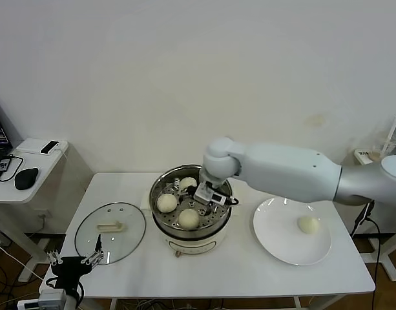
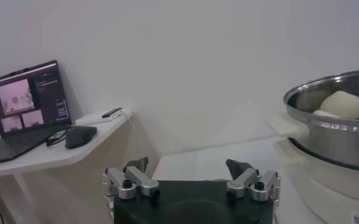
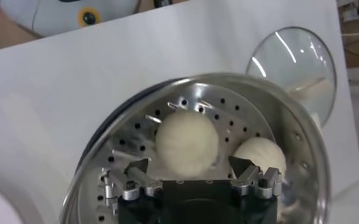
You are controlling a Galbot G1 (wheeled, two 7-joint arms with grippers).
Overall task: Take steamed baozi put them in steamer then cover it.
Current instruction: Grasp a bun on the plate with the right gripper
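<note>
The steamer (image 1: 160, 226) stands mid-table, a shiny pot on a cream base. Three baozi lie on its perforated tray: one on the left (image 1: 166, 203), one at the front (image 1: 188, 219), one at the back (image 1: 187, 183). A fourth baozi (image 1: 307, 224) lies on the white plate (image 1: 275, 242). My right gripper (image 1: 208, 194) is down inside the pot, open and empty. In the right wrist view a baozi (image 3: 186, 140) lies just beyond the right gripper (image 3: 188, 165), another (image 3: 261, 155) beside it. The cover (image 1: 130, 242) lies flat left of the steamer. My left gripper (image 1: 75, 259) is open, parked at the front left.
A side table at the far left carries a laptop (image 2: 27, 100) and a mouse (image 2: 80, 135). The left wrist view shows the steamer's rim (image 2: 325, 125) with a baozi (image 2: 344, 103) inside. The cover also shows in the right wrist view (image 3: 292, 61).
</note>
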